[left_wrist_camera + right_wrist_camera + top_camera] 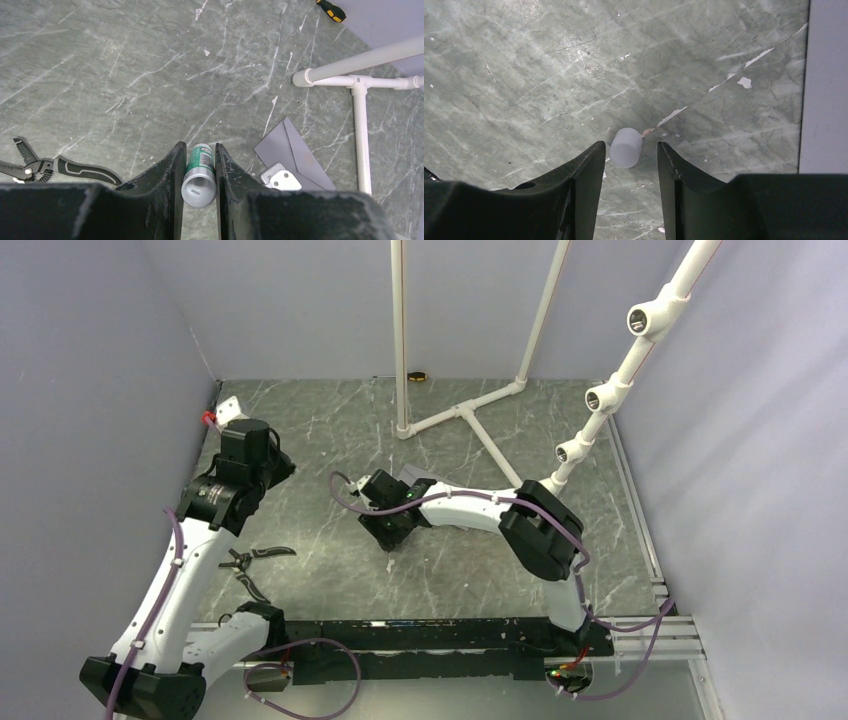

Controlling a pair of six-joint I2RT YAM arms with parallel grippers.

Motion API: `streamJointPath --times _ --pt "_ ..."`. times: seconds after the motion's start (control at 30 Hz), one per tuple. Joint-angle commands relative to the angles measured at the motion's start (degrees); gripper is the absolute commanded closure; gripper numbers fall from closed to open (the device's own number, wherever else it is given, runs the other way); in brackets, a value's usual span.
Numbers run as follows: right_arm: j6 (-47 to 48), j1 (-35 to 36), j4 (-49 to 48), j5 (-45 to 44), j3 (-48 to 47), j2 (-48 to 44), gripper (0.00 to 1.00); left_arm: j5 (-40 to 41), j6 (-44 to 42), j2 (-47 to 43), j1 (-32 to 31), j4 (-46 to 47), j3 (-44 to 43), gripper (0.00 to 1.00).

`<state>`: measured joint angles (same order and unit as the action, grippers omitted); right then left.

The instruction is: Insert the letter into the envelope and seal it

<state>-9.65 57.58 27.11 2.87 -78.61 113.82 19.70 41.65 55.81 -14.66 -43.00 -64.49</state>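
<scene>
Pale lavender walls (90, 390) box in a scuffed grey-green marbled table (320, 430), with a white pipe frame (470, 418) at the back. The grey envelope (295, 152) lies flat near that frame. The left gripper (199, 147) pinches a green-labelled tube (199, 175), while the right gripper (630, 145) stands spread around 1 small white cap (626, 148), touching neither side.

I see wire strippers (80, 170) on the table's (320, 430) near left, the envelope (295, 151) at centre, the pipe frame (470, 416) behind it.
</scene>
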Motion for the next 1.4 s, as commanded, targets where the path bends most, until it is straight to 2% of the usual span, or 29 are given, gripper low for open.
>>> streamJointPath --times 0.0,0.2,0.4,0.57,0.67,0.73,0.83,0.97,1.07,1.23,1.37 --pt "0.16 0.59 -0.74 0.47 -1.02 -0.15 0.56 2.35 0.9 -0.97 -0.01 -0.07 -0.95 0.98" --pt "-0.4 0.69 -1.38 -0.18 -1.73 0.88 0.66 2.31 0.83 -0.95 -0.02 -0.04 -0.63 0.98" --pt "-1.93 0.69 -2.1 -2.2 -1.75 -0.18 0.88 2.4 0.74 -1.47 -0.02 -0.18 -0.33 0.97" --pt "-3.02 0.28 -3.17 -5.2 -0.91 -6.48 0.92 1.71 0.34 -1.61 -0.02 0.22 -0.2 0.98" --pt "-3.97 -1.61 -5.05 -5.31 0.16 -11.97 0.92 -1.3 -0.66 -1.23 -0.02 1.99 -0.11 0.98" --pt "-5.08 -3.82 -6.82 -4.23 1.18 -15.95 0.92 -7.7 -3.54 -0.39 -0.02 5.53 -0.14 0.98" --pt "-8.32 -9.32 -11.76 -0.53 3.81 -23.18 0.92 -23.44 -8.55 3.47 -0.02 10.88 -2.19 0.98" --pt "-12.15 -15.55 -21.35 4.74 8.35 -33.42 0.92 -38.5 -9.56 9.59 -0.02 11.94 -9.0 0.98" --pt "-11.83 -16.91 -28.2 5.81 10.8 -38.6 0.92 -45.29 -6.99 12.59 0.02 12.56 -13.44 0.98" --pt "-9.73 -17.63 -38.69 13.02 14.16 -45.16 0.92 -54.3 -0.49 16.78 0.5 13.38 -20.27 0.98" --pt "-6.93 -17.68 -43.66 19.04 14.8 -47.01 0.92 -64.07 6.1 18.0 0.59 21.68 -21.07 0.98"
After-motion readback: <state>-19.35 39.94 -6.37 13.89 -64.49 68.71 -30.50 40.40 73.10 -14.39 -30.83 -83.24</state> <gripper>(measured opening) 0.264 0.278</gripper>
